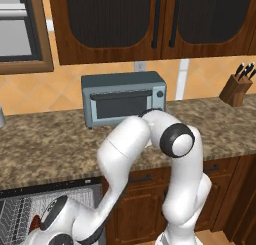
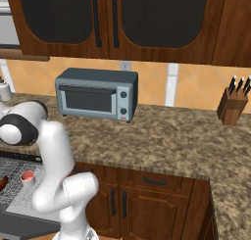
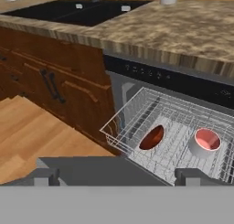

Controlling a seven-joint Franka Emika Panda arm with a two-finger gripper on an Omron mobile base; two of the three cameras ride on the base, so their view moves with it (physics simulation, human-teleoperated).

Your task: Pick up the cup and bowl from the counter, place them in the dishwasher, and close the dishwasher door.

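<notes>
White cup with pink-red inside (image 3: 206, 141) and reddish-brown bowl (image 3: 151, 137) sit in white wire rack (image 3: 137, 113); gripper (image 3: 116, 177) open, empty — grey door (image 3: 98, 170) down. Risk: pulled-out rack blocks closing — bowl, tilted on edge, could tip.

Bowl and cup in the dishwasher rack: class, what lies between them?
In the hand view, only bare wire rack lies between the bowl and the cup; they sit apart.

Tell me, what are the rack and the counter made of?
The rack looks like thin metal wire with a pale grey-white coating: you can see through its criss-cross grid. The counter looks like polished granite, speckled brown and grey all over. It is a rendered scene, so both are best guesses.
</notes>
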